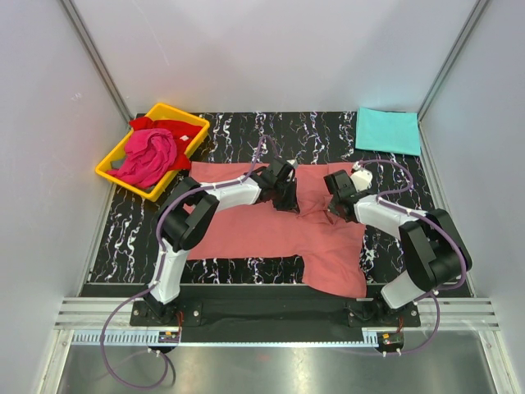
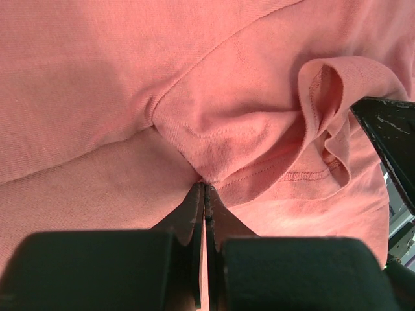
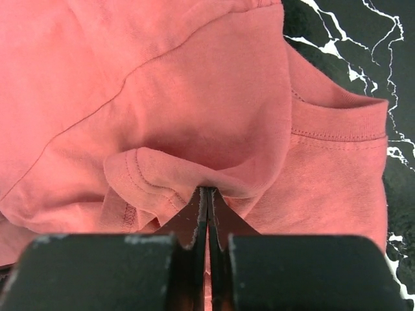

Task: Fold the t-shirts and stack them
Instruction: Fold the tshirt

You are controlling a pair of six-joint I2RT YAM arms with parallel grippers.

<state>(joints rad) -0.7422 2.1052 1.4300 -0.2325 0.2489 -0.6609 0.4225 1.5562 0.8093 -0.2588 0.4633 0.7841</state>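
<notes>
Top external view shows the salmon-pink t-shirt [image 1: 271,234] spread wide across the middle of the desk [image 1: 246,131]. Both arms reach over it. The left end effector [image 1: 287,203] and the right end effector [image 1: 330,207] come down on the far middle part of this shirt, near each other but not touching. The cloth bunches up into a small dip between them.

Left wrist view shows the left end effector clenched, with a little fold of the pink cloth pinched at its tips. Right wrist view shows the right end effector clenched too, nipping a rolled hem of the same shirt.

Count the shirts: four. One is the salmon-pink t-shirt under the arms. One turquoise t-shirt [image 1: 387,130] lies folded flat, just beyond the pink shirt's far right corner. One magenta t-shirt [image 1: 148,156] and one red t-shirt [image 1: 176,130] sit crumpled in the one yellow tray [image 1: 111,171], just beside the pink shirt's far left corner. Two arms, two end effectors.

Beyond the pink shirt's far edge there is a bare strip of dark desk, between the tray and the turquoise shirt. The pink shirt's near right part hangs close to the desk's near edge, by the right arm's base. White walls [image 1: 262,49] stand around the desk on three sides.
</notes>
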